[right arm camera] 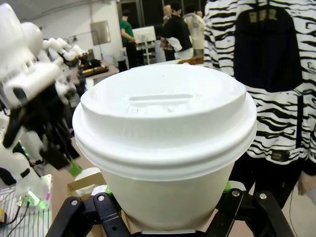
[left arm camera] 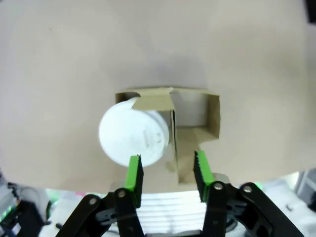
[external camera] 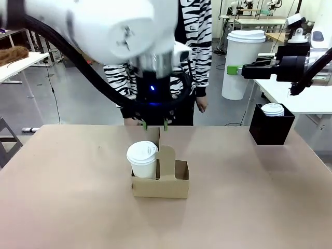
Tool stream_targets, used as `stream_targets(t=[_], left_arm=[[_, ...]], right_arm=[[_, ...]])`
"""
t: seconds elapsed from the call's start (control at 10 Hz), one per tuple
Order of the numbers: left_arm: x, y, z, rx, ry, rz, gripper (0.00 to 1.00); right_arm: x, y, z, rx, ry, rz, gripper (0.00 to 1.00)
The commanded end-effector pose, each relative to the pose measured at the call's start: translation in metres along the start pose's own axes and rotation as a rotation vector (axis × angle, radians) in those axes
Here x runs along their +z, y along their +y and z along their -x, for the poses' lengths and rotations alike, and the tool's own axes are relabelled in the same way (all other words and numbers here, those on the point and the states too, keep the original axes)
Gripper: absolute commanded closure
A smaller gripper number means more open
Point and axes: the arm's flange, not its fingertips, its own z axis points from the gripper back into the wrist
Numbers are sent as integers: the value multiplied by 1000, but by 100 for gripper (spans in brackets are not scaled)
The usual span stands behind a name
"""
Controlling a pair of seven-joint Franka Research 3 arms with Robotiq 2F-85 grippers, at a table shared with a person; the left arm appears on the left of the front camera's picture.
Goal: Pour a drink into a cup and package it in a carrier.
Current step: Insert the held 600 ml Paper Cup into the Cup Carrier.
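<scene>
The brown cardboard carrier [external camera: 161, 185] stands mid-table with its tall centre handle upright. A white lidded cup [external camera: 142, 157] sits in its left hole; the right hole holds nothing. My left gripper [external camera: 155, 125] hangs open just above the handle. In the left wrist view its green pads [left arm camera: 134, 173] sit on either side of the handle's edge, over the carrier [left arm camera: 210, 116] and the cup [left arm camera: 132, 136]. My right gripper [external camera: 236, 69] is raised at the right, shut on a second white lidded cup [external camera: 246, 62], which looms large in the right wrist view [right arm camera: 165, 143]. The glass vessel of dark drink is out of view.
A black square box of white lids [external camera: 271, 127] stands at the table's far right. A person in a zebra-striped top [external camera: 197, 46] stands behind the table, one hand [external camera: 201, 106] hanging near its far edge. A white table [external camera: 306, 101] lies beyond on the right.
</scene>
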Motion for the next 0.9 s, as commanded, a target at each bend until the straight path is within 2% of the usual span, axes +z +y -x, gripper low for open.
stream_targets(t=[0.0, 0.2, 0.3, 0.5, 0.7, 0.8], left_arm=[[39, 43, 3, -160, 34, 4, 0], [72, 102, 1, -357, 15, 15, 0], [79, 137, 1, -486, 3, 35, 0], [73, 195, 12, -631, -52, 92, 0], [52, 227, 30, -774, -128, 129, 0], [43, 230, 37, -787, -158, 148, 0]], right_arm=[[-18, -3, 7, -23, 43, -87, 19], [-59, 1, 22, -32, 48, -243, 19], [-77, 5, 30, -29, 39, -312, 19], [-108, 17, 52, -9, 12, -432, 19], [-127, 29, 76, 45, -22, -508, 19], [-133, 29, 86, 65, -36, -522, 19]])
